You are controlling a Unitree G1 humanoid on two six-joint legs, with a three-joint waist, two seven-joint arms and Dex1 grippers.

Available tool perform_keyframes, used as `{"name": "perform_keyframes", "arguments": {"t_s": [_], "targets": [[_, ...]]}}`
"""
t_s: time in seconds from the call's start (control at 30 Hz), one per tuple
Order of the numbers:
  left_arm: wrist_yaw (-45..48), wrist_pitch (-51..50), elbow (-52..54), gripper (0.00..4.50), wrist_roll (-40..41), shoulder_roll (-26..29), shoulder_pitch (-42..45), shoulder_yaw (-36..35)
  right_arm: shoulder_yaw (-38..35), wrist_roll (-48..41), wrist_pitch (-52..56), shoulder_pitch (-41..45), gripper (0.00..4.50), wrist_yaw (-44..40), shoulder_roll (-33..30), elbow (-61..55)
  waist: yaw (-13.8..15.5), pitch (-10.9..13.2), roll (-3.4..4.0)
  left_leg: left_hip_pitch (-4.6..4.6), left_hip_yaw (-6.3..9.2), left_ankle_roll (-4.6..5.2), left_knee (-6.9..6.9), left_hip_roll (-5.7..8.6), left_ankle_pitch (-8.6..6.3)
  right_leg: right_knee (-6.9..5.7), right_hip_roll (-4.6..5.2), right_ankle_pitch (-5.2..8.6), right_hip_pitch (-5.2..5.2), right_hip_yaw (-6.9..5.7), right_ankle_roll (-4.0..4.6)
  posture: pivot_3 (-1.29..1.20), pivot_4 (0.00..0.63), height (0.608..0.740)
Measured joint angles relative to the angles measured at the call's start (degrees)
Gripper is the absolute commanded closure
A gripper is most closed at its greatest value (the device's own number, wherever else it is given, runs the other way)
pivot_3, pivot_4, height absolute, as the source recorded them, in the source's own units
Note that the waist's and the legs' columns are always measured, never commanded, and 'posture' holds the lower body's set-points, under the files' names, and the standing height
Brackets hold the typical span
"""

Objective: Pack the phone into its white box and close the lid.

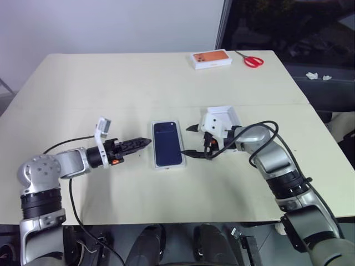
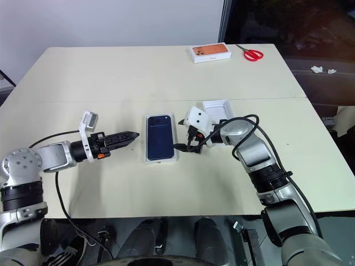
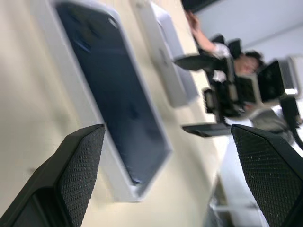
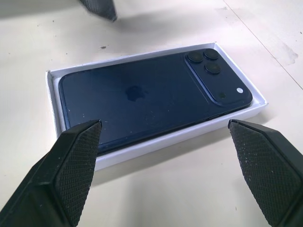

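A dark navy-blue flat smartphone (image 1: 167, 143) lay back-up inside a shallow white rectangular box (image 1: 154, 145), near the middle of a pale cream table (image 1: 111, 83). The left black two-fingered gripper (image 1: 140, 143) sat just left of the box, apart from it. The right black two-fingered gripper (image 1: 191, 139) sat just right of the box, also apart from it. A shallow white rectangular lid (image 2: 217, 108) lay on the table right of the box, behind the right gripper's wrist. Well apart, at the far right of the table, an orange-topped white box (image 1: 211, 59) lay with red-handled scissors (image 1: 252, 60) just to its right.
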State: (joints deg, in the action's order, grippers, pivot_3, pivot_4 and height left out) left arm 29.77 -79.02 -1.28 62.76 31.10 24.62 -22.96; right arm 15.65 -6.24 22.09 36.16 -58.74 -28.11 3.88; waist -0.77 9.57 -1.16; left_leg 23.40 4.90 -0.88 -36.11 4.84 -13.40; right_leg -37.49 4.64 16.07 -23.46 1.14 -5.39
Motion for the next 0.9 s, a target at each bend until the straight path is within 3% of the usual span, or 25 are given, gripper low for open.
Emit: {"name": "perform_keyframes", "arguments": {"t_s": [0.03,0.13,0.33,0.37,0.6,0.9], "targets": [[-0.03,1.01,0.01,0.01,-0.79,0.51,-0.18,0.0,0.0,-0.02,-0.04,0.24,0.26,-0.03,0.06,0.37,0.0,0.0,0.0,0.0,0.0,0.0,0.0,0.0,0.0,0.0,0.0,0.0,0.01,0.0,0.0,0.0,0.15,0.74],[-0.28,3.68,-0.15,0.88,-3.66,1.81,-0.8,0.23,-0.06,0.41,-0.49,0.92,1.32,0.7,0.3,1.94,-0.01,0.0,0.0,0.0,0.0,0.0,0.0,0.0,0.0,0.0,0.01,0.0,0.0,0.0,0.0,0.0,0.15,0.74],[-1.87,11.06,0.23,3.95,-11.94,-0.37,-1.54,6.94,1.84,6.75,-5.92,2.66,4.48,6.53,1.75,8.23,0.13,0.0,0.0,0.01,-0.01,-0.02,-0.01,0.03,0.01,0.0,0.02,0.0,0.01,0.0,0.0,0.0,0.15,0.74],[-1.85,12.28,0.27,4.45,-13.43,-0.5,-1.53,8.63,2.47,7.88,-6.89,2.77,4.5,6.96,1.91,8.95,0.07,0.0,0.0,0.01,-0.02,-0.02,0.0,0.03,0.01,0.0,0.02,0.0,0.0,0.02,0.0,0.0,0.15,0.74],[-0.99,22.38,-0.15,4.45,-26.45,-0.59,0.85,20.75,5.39,12.88,-10.18,2.78,4.5,9.62,3.71,11.92,0.13,-0.02,0.03,-0.04,-0.01,-0.03,0.0,0.03,0.02,-0.01,0.01,0.0,0.05,-0.01,0.0,0.0,0.15,0.74],[2.73,26.87,-7.88,4.45,-32.97,-7.95,7.34,24.84,5.7,14.42,-9.89,2.34,4.5,8.8,2.15,11.92,1.29,-0.03,0.05,-0.05,0.08,0.0,-0.09,0.2,0.03,-0.01,0.07,0.0,0.17,-0.07,0.0,0.0,0.15,0.74]]}}
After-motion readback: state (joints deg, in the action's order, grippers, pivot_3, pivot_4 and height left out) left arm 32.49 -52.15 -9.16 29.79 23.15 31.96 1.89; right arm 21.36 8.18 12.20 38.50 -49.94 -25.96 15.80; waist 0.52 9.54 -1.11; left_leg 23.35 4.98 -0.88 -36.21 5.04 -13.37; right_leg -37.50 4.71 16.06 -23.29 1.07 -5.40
